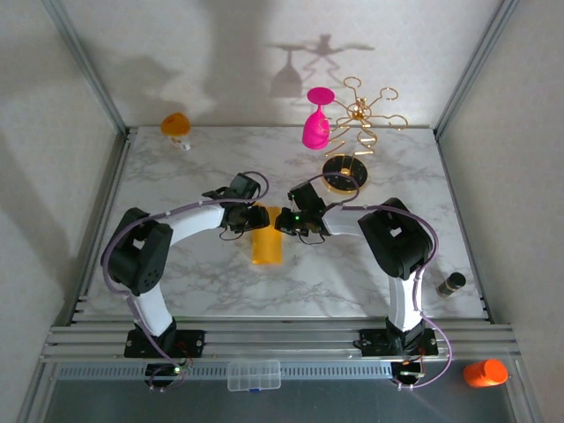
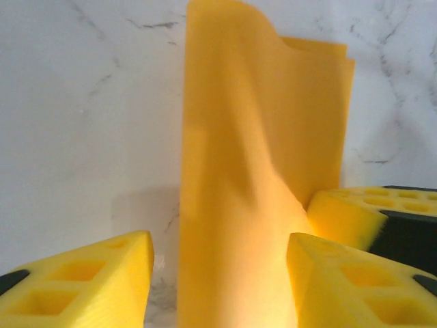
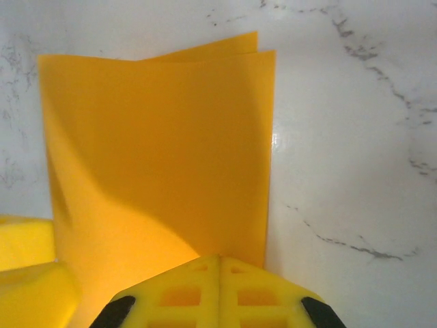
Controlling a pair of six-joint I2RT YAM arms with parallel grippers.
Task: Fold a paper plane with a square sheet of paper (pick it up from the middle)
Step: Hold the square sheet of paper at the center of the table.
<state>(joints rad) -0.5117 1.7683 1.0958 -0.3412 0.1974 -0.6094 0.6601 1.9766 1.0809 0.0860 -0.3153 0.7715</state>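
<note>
While both arms meet at mid-table, I find the thin yellow-orange square sheet of paper point(image 1: 267, 245) folded double on the white marble tabletop point(image 1: 176, 273).
On the wrist view, the right gripper point(image 3: 218, 273) has its yellow foam pads pressed together on the sheet's near edge. The left gripper point(image 2: 218, 273) stands spread wide, one finger on either side of the raised fold, holding nothing. At the far end the two layers lie slightly offset.

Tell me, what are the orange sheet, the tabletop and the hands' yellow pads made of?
Sheet: likely thin matte paper; it curves and holds a fold. Tabletop: faintly glossy, grey-veined white, marble or a marble-look laminate. Pads: seemingly foam; matte, with moulded square pockets.
</note>
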